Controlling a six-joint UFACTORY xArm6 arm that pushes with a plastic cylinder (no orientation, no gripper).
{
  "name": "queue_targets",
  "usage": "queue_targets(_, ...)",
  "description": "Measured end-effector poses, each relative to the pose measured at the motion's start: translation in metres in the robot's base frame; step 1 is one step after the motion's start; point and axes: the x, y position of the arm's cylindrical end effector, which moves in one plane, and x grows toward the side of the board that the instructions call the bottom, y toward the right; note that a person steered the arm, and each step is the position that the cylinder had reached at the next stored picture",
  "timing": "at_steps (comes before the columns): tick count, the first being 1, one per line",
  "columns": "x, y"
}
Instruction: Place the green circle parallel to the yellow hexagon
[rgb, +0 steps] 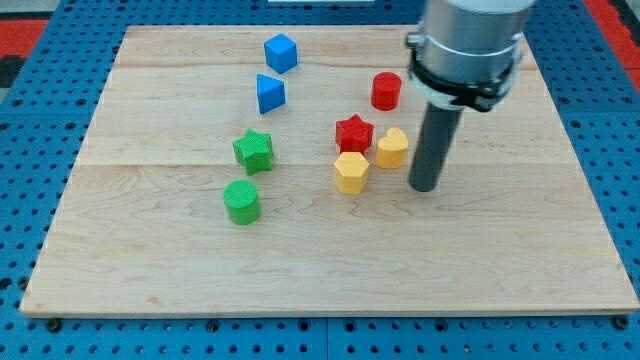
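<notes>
Camera view is showing a wooden board (330, 270) lying on a blue pegboard surface (40, 60); my tip (424, 188) is resting on the board at the view's right of centre, just beside the yellow heart-like block (392, 148) on its right, not touching it as far as can be told; no fingers on this rod, so no opening to report; green circle (241, 201) is sitting at lower left of centre, well apart from my tip; green star (253, 151) is standing just above it, near but apart; yellow hexagon (351, 171) is lying at centre, touching or nearly touching the yellow heart-like block and the red star (354, 132) above it, cannot tell which; red cylinder (386, 90) is sitting above the cluster, apart; blue cube (281, 52) is sitting near the view's top; blue triangle-like block (270, 93) is lying just below it.
</notes>
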Motion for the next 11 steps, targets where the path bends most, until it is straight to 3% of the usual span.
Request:
queue_targets(1,-0.002,-0.039)
queue_targets(3,0.046,-0.028)
queue_targets(4,0.085,-0.08)
queue_targets(5,0.092,-0.153)
queue_targets(6,0.061,-0.184)
queue_targets(7,0.065,-0.181)
queue_targets(8,0.042,-0.157)
queue_targets(9,0.066,-0.148)
queue_targets(11,0.041,-0.202)
